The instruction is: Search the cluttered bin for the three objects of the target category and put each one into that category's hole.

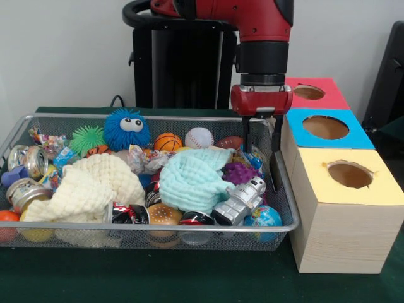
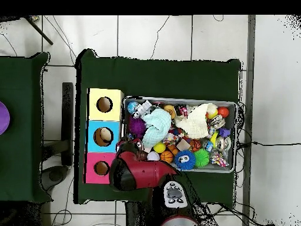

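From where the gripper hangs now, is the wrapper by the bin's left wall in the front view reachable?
Probably yes, but not directly. The gripper, fingers apart, hangs at the wire bin's opposite end by the boxes. That printed wrapper lies uncovered on top of the clutter, so only a traverse across the bin is needed.

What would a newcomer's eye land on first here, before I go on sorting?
Probably the red arm's gripper, jaws open, hanging over the wire-mesh bin at the end nearest the boxes. Next, the blue fuzzy ball with googly eyes at the bin's far rim, between a green spiky ball and a small basketball. Then the three boxes beside the bin, the red-topped box farthest from the front camera.
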